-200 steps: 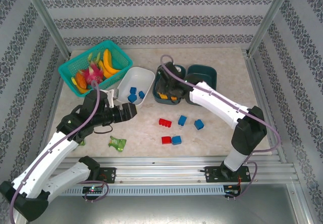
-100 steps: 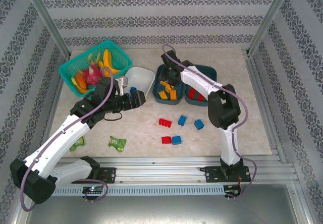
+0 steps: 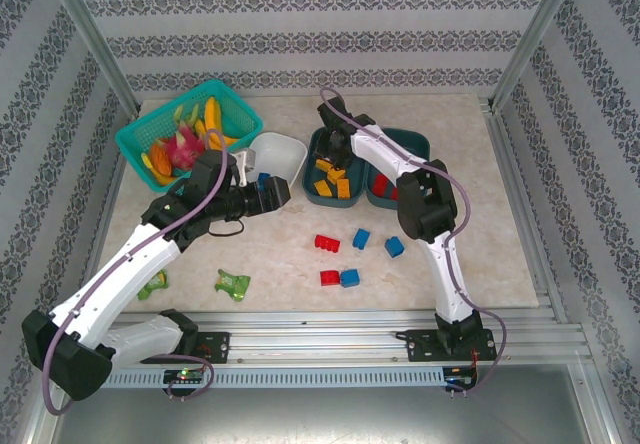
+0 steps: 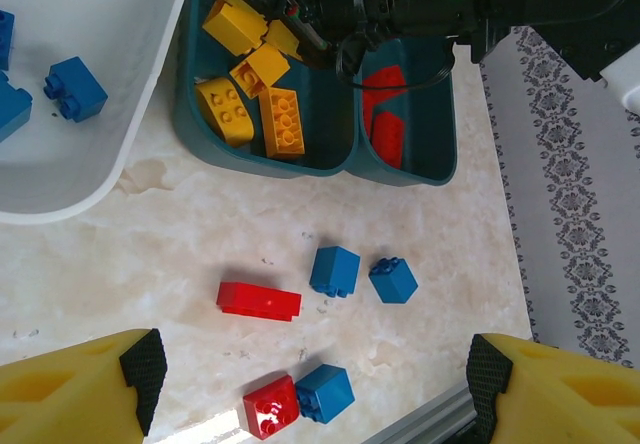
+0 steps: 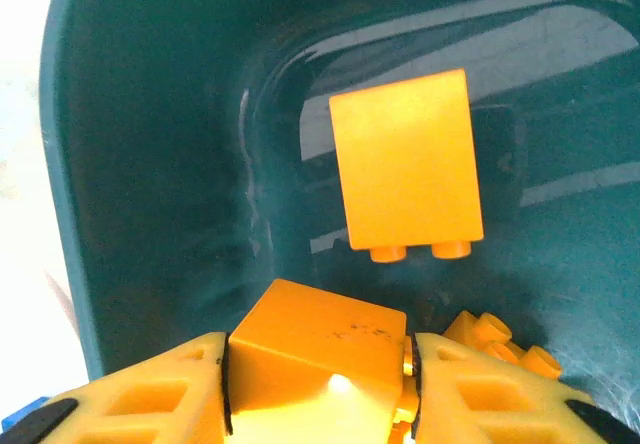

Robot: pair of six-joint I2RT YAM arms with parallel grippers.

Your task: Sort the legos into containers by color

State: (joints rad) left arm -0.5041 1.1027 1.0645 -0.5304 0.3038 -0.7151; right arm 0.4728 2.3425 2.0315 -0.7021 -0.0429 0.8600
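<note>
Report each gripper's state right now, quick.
Left gripper: open, holding nothing.
Right gripper: closed on an orange-yellow lego, inside the dark teal tub.

Bright, even light, soft shadows; glare streaks the teal tub [image 5: 150, 164], nearest orange brick [image 5: 320, 339] blurred

No lettering, label, brand, number or sign is legible on anything in view.
</note>
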